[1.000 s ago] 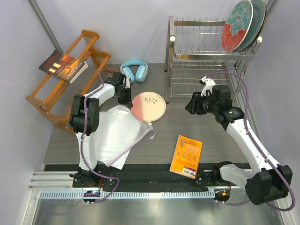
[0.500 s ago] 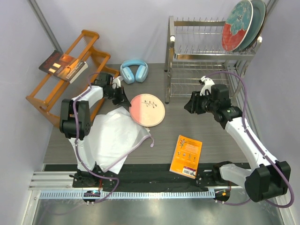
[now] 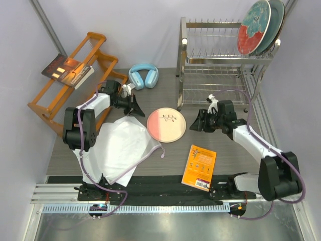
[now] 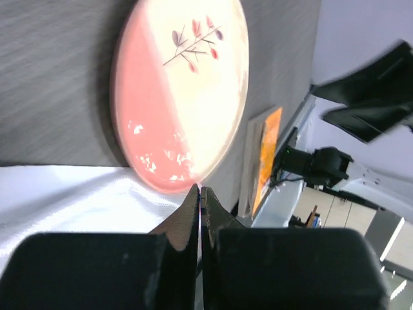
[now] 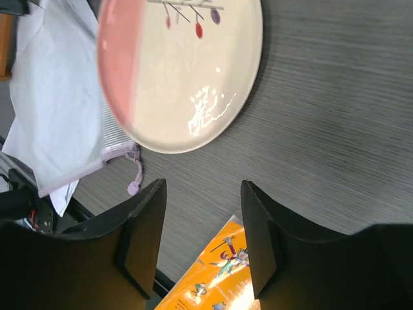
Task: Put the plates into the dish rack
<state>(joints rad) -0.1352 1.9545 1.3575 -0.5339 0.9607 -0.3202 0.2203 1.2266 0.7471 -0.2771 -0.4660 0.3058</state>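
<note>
The pink-and-cream plate (image 3: 166, 124) with a sprig lies flat on the grey table (image 3: 225, 160), between the two grippers. The left gripper (image 3: 139, 110) sits at the plate's 10 o'clock, just off the rim, its claw pinched fully together on nothing (image 4: 200, 194); whether the tips touch the rim cannot be told. The right gripper (image 3: 197, 122) is at the plate's 3 o'clock, close but apart, its claw about half spread and empty (image 5: 203, 187).

The silver dish rack (image 3: 215, 65) stands at the plate's 1 o'clock. Two plates stand upright at the right end of its upper tier: the teal-and-red plate (image 3: 252, 29) in front, a teal plate (image 3: 276, 20) behind.

A white mesh bag (image 3: 123, 145) lies at the plate's 8 o'clock, its edge right against the rim. An orange booklet (image 3: 199, 167) lies at 5 o'clock, light blue headphones (image 3: 144, 75) at 11 o'clock, and an orange wooden rack (image 3: 95, 55) holding a book (image 3: 67, 70) at 10 o'clock.
</note>
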